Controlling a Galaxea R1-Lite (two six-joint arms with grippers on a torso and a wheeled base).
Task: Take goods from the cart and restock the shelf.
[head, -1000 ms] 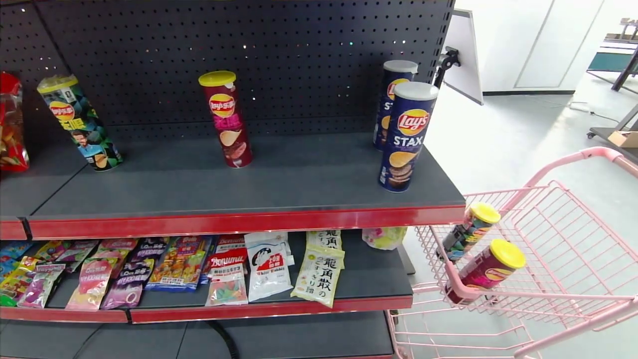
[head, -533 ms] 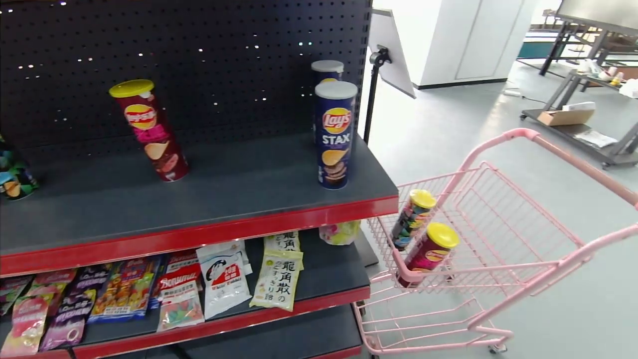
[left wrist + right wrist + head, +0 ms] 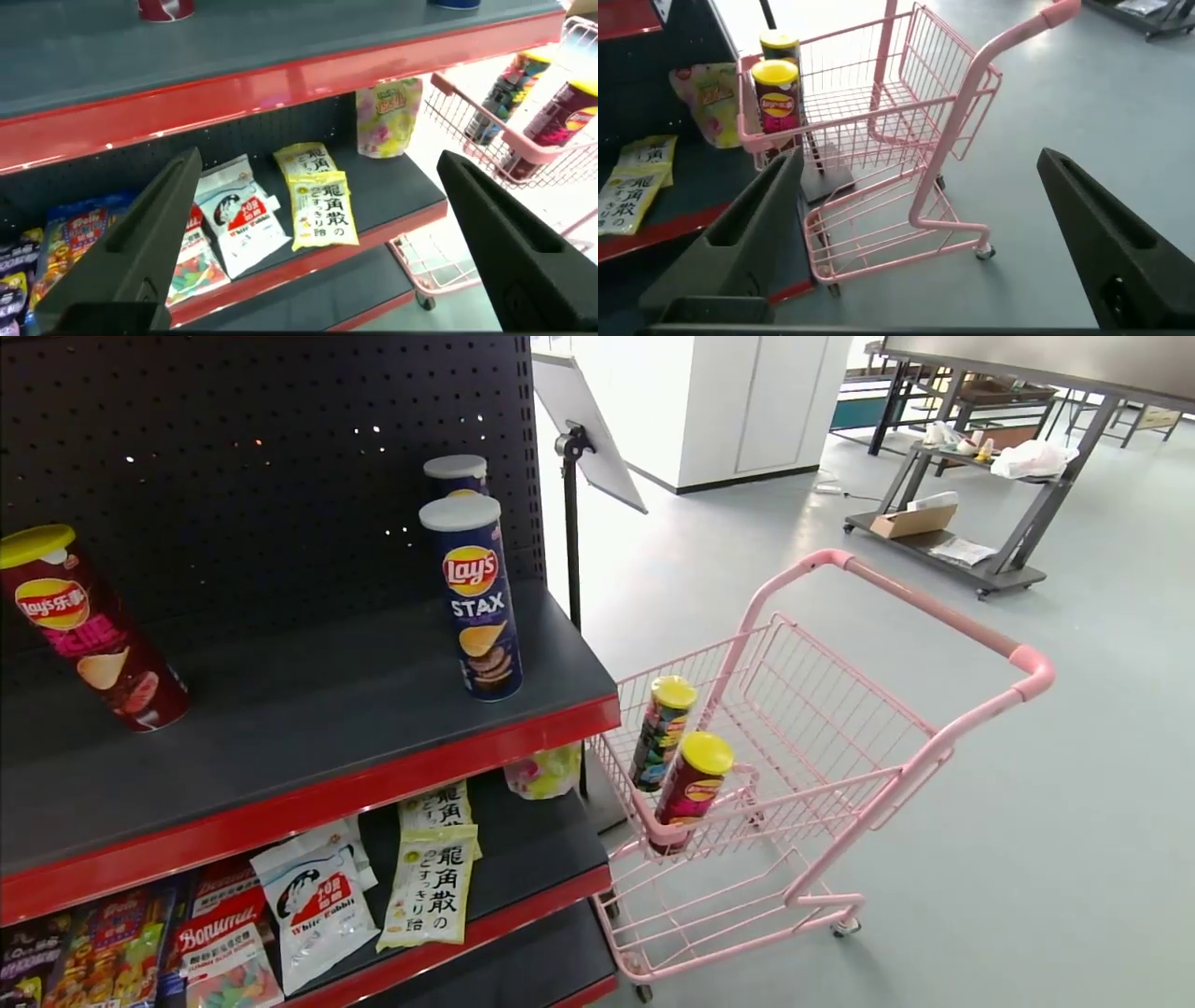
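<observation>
A dark red chip can (image 3: 692,791) and a colourful chip can (image 3: 659,735) stand in the pink cart (image 3: 934,609), right of the shelf (image 3: 373,784); they look light, stiff and smooth, so hold the middle. The left gripper (image 3: 318,161) is spread wide apart. The right gripper (image 3: 920,159) is wide apart too, facing the cart.

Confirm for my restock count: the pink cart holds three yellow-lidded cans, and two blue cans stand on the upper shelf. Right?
No: the head view shows two yellow-lidded cans in the pink cart, a dark red can and a multicoloured can. Two blue cans do stand on the upper shelf.
</observation>
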